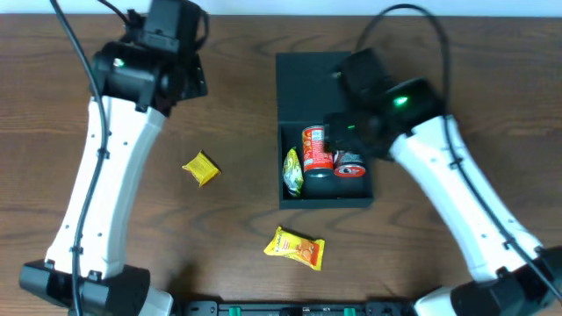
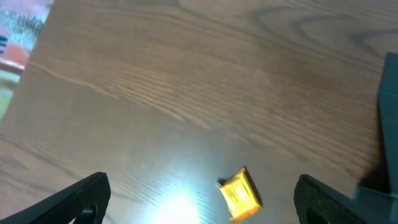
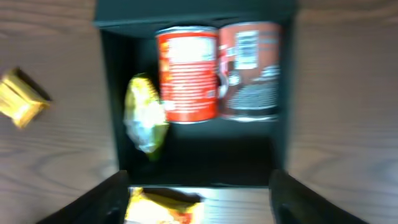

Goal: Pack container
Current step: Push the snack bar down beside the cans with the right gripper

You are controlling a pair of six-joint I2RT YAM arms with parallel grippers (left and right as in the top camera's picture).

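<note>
The dark teal container point(image 1: 326, 200) stands mid-table with its flap lid point(image 1: 307, 88) open toward the far side. It holds a red can point(image 1: 316, 149), a second can point(image 1: 349, 165) and a green-yellow packet point(image 1: 292, 171). My right gripper point(image 1: 347, 130) hovers over it, open and holding nothing point(image 3: 199, 205); below its fingers lie the container's near wall point(image 3: 199, 180) and a yellow-orange packet point(image 3: 161, 208). My left gripper point(image 2: 202, 186) is open, high over a small yellow packet point(image 2: 239, 194) that lies on the wood point(image 1: 200, 168).
The yellow-orange packet point(image 1: 295, 247) lies on the table in front of the container. A colourful object point(image 2: 18, 37) shows past the table's left edge in the left wrist view. The container's side point(image 2: 388, 93) is at that view's right edge.
</note>
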